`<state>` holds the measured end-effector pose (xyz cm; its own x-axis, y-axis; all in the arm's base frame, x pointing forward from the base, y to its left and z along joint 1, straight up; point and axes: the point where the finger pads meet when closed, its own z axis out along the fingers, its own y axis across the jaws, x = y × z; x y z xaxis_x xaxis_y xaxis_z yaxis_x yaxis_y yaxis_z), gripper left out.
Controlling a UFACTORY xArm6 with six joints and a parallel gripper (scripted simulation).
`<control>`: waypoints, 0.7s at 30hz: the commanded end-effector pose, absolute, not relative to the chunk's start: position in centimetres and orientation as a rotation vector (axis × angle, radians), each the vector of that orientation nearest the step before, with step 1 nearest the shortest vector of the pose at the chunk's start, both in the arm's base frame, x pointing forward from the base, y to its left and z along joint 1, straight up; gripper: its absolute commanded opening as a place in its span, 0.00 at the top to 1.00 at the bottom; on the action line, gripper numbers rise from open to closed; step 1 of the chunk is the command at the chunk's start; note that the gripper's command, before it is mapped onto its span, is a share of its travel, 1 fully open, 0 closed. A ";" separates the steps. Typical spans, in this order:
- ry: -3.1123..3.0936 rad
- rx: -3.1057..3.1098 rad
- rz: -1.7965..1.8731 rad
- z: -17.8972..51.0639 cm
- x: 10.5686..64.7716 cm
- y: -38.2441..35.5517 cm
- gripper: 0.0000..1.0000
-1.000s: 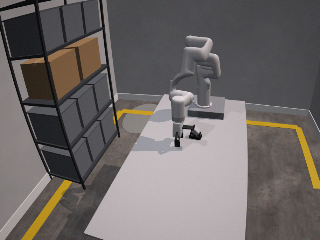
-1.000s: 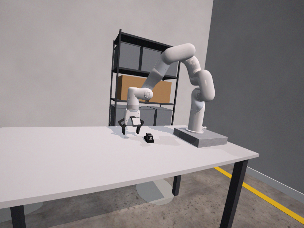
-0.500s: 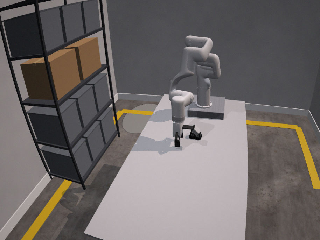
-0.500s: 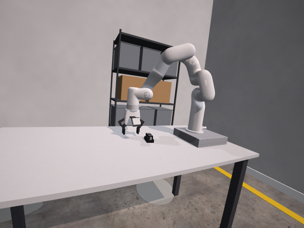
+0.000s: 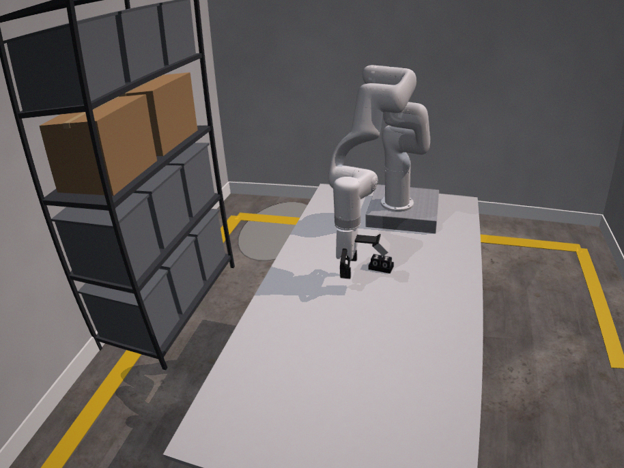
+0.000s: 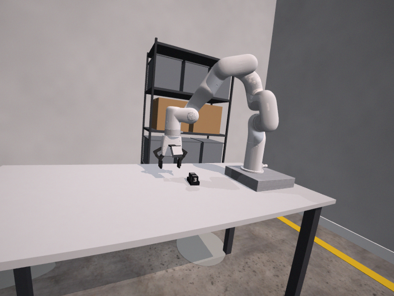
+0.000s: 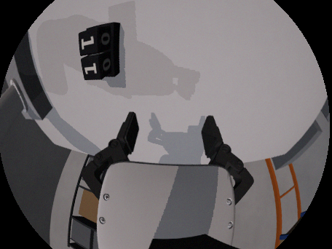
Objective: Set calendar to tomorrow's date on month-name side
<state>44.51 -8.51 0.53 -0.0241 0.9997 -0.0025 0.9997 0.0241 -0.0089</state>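
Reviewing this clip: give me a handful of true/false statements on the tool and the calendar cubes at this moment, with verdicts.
1. The tool is open and holds nothing. True.
2. The calendar cubes sit between the tool's fingers. False: they lie off to one side, apart from the fingers.
3. In the wrist view, both cubes show 0 on one face. True.
4. A cube has been lifted off the table. False: both sit low, side by side.
5. The shelf rack holds brown boxes. True.

Black calendar cubes [image 7: 99,52] side by side on white table, tops reading 1, 1.
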 end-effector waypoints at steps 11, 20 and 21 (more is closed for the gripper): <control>-2.423 -1.995 0.011 1.2 44.5 -8.8 0.00; -2.551 -1.827 0.010 1.2 44.0 -9.9 0.00; -2.551 -1.827 0.010 1.2 44.0 -9.9 0.00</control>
<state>43.93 -9.74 1.05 -0.2633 0.9647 -0.0033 0.9646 0.2633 -0.0133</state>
